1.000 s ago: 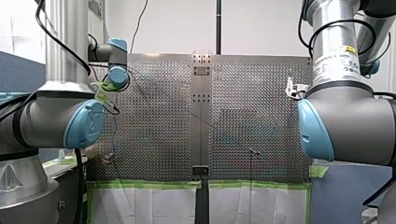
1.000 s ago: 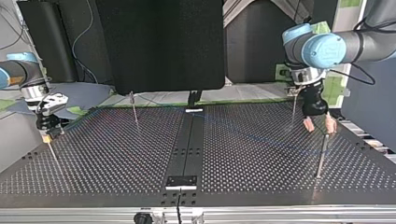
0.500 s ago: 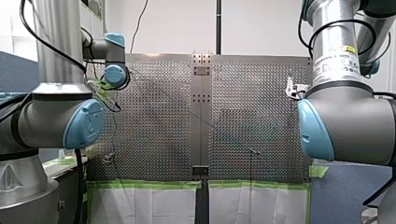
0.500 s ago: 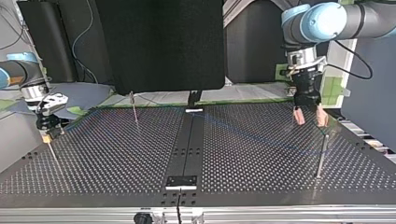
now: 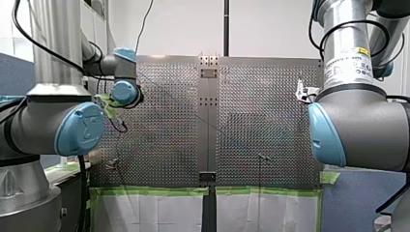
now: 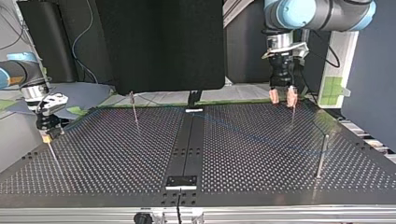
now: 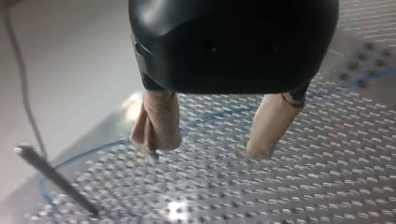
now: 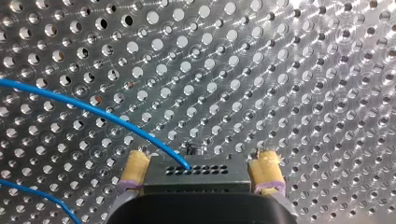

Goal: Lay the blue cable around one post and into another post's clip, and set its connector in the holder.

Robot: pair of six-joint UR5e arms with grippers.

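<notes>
The blue cable [image 6: 261, 139] lies in a curve across the perforated table, running to the tall post [image 6: 322, 156] at the top view's right. My left gripper [image 6: 282, 96] hangs open over the table's far edge, its beige pads apart and empty. In the left wrist view its fingers [image 7: 205, 149] stand above the cable [image 7: 210, 116]. My right gripper [image 6: 46, 135] sits low at the top view's left. Its yellow pads [image 8: 135, 168] stand on either side of a dark block with small holes [image 8: 196, 171]. The cable [image 8: 93, 109] ends at that block.
Thin posts stand on the table: one [image 6: 134, 109] at the back left of the top view, one [image 6: 293, 112] under my left gripper, one [image 6: 52, 154] beside my right gripper. A dark centre strip [image 6: 186, 149] with a small plate [image 6: 182, 181] divides the table.
My left gripper has risen and moved from beside the tall post towards the top view's far edge and its left, staying open. My right arm has not moved.
</notes>
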